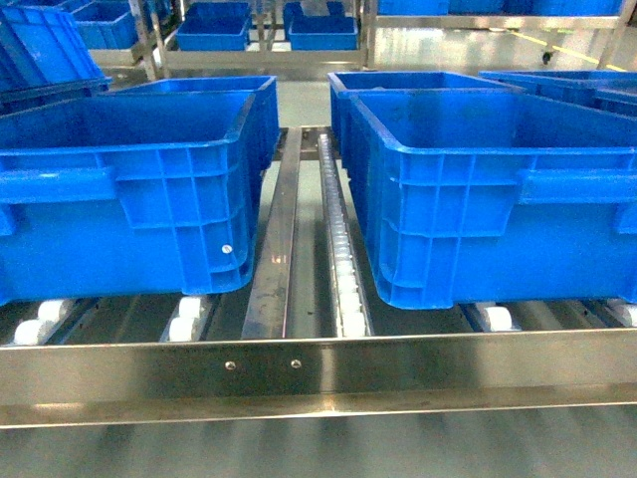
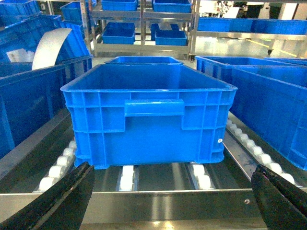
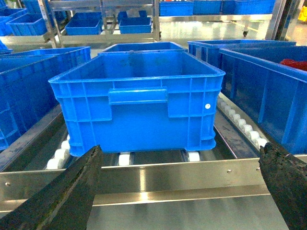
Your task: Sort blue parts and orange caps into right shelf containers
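Two large blue crates stand on the steel shelf: a left crate and a right shelf container, both showing bare insides. No blue parts or orange caps are in view. Neither gripper shows in the head view. My left gripper is open in front of the shelf rail, facing a blue crate, with nothing between its black fingers. My right gripper is also open and holds nothing, facing a crate behind the rail.
A roller track runs between the two crates, with white rollers under them. More blue crates stand behind and to both sides. Something red lies in the crate at the right wrist view's right edge. Further racks of crates stand beyond.
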Controlling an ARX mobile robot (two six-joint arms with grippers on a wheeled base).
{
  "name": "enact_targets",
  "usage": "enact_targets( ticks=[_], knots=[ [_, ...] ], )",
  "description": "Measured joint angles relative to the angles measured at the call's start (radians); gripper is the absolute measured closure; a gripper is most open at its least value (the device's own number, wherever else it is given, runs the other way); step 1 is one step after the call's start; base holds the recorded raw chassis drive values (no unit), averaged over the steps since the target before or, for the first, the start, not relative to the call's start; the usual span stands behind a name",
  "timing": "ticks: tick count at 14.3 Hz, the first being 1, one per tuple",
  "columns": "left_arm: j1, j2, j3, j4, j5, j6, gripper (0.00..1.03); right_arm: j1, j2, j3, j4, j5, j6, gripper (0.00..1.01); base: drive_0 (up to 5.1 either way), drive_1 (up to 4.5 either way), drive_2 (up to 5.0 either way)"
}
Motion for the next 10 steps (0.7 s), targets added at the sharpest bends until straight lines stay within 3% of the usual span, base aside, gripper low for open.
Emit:
enact_targets(
  ticks=[10],
  knots=[
    [0.000, 0.000, 0.000, 0.000, 0.000, 0.000, 0.05, 0.000, 0.000, 0.000, 0.000, 0.000, 0.000, 0.03, 0.0, 0.00, 0.0]
  ],
)
